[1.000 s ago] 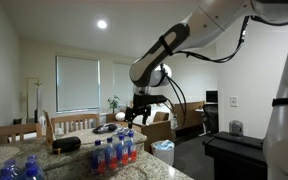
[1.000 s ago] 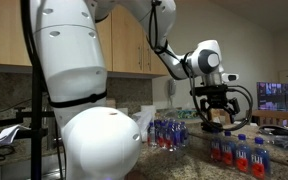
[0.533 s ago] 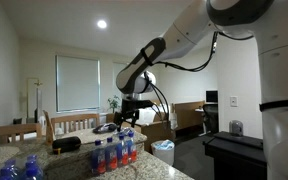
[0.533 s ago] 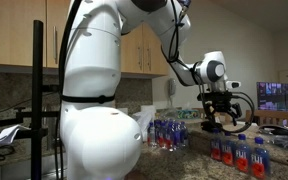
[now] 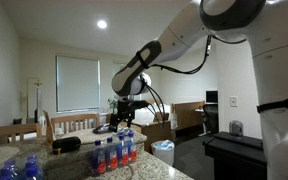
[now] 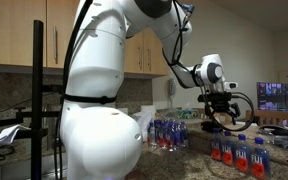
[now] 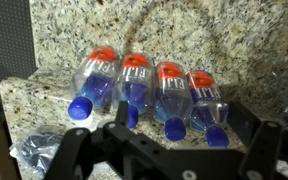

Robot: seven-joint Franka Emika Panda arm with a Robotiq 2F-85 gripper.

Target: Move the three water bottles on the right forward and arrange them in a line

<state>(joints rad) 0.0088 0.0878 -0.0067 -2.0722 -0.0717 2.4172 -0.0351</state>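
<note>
A cluster of small clear water bottles (image 5: 114, 152) with blue caps and red-and-blue labels stands on the granite counter (image 5: 149, 168); it also shows in an exterior view (image 6: 239, 152). In the wrist view several of them (image 7: 149, 90) stand in a row just beyond the jaws. My gripper (image 5: 124, 118) hangs open and empty a little above the cluster in both exterior views (image 6: 224, 115). In the wrist view its two dark fingers (image 7: 164, 150) are spread wide and touch no bottle. I cannot tell which three bottles are meant.
More red-labelled, blue-capped bottles (image 5: 19, 170) stand at the counter's near corner. Another bottle pack (image 6: 167, 133) stands further back. A black object (image 5: 66, 144) lies on the counter behind the cluster. Crumpled clear plastic (image 7: 34, 155) lies beside the row. A counter edge (image 7: 14, 85) runs beside the row.
The arm has swung sideways over the last second. The open gripper has shifted along above the bottle cluster and a little lower. No bottle has moved.
</note>
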